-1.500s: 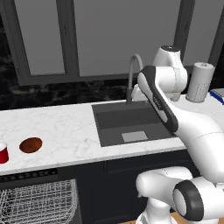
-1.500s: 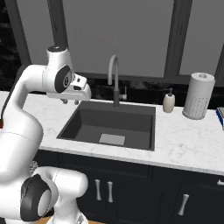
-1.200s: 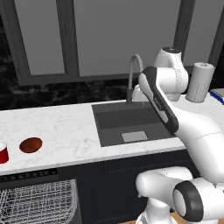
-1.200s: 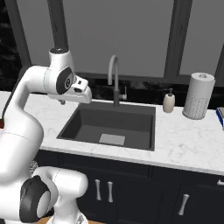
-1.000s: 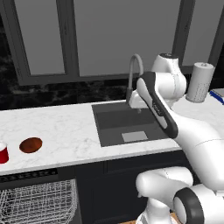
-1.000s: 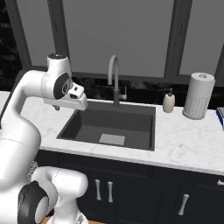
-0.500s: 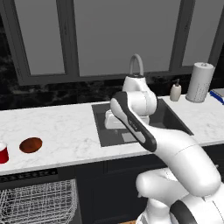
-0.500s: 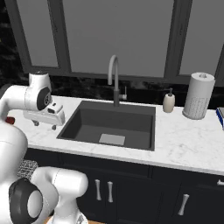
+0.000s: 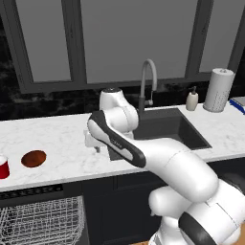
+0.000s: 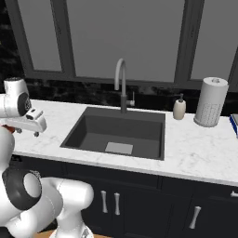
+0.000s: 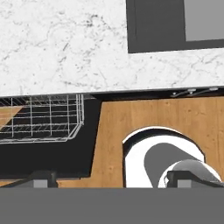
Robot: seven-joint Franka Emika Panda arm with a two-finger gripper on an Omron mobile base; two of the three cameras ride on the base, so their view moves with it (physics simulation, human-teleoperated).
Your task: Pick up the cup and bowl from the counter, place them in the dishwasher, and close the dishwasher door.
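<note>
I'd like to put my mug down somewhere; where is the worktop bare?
Bare marble lies on the counter between the bowl and the sink, though the open gripper hovers there. Right of the sink, the soap bottle and paper towel roll crowd the back; the front is free.

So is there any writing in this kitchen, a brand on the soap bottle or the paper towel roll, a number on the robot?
None that can be read.
Soap bottle: plain, no label shows.
Paper towel roll: a faint dotted pattern, no words.
Robot arm: plain white and dark, no lettering.
Cup and bowl: plain.
</note>
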